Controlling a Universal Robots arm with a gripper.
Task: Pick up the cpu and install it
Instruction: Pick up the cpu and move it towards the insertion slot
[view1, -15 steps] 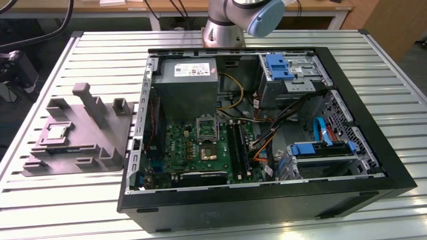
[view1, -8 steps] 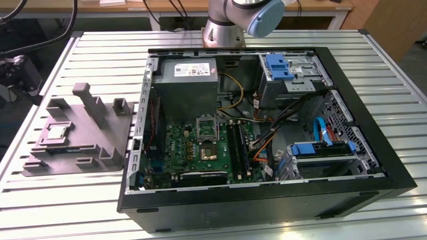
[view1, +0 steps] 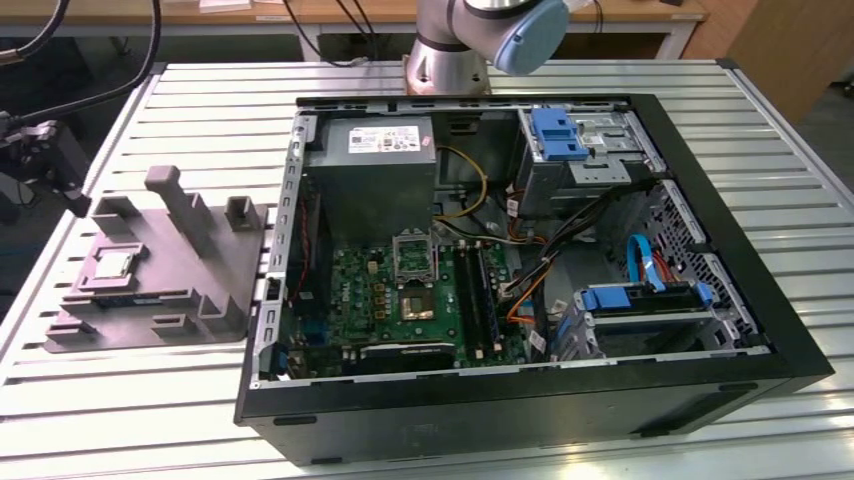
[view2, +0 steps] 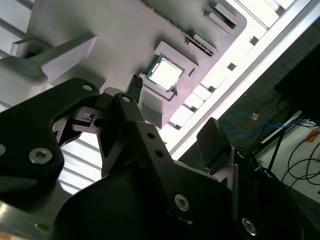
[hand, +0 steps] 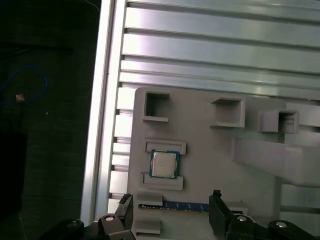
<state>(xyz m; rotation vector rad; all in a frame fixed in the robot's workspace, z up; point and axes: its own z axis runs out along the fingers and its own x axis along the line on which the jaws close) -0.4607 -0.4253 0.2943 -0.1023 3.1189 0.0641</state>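
Observation:
The cpu (hand: 164, 164), a small silvery square chip with a darker blue-green border, lies flat in a recessed pocket of the grey plastic fixture (hand: 210, 150). In the exterior view the cpu (view1: 111, 265) sits on the fixture (view1: 174, 290) at that view's left, outside the computer case. My gripper (hand: 170, 202) hovers above the fixture, open, with its two dark fingertips (hand: 216, 199) spread wide and nothing between them. The chip lies just beyond the fingertips, untouched. The second wrist view shows the cpu (view2: 163, 74) past the gripper's black body and one fingertip (view2: 134, 85).
The open computer case (view1: 534, 400) lies on the slatted metal table (view1: 134, 420), with the motherboard's silver socket frame (view1: 411, 255), power supply (view1: 380, 150) and drive cages inside. A thin blue-green board (hand: 172, 205) lies in the fixture near the fingers. Upright fixture posts (view1: 171, 190) rise nearby.

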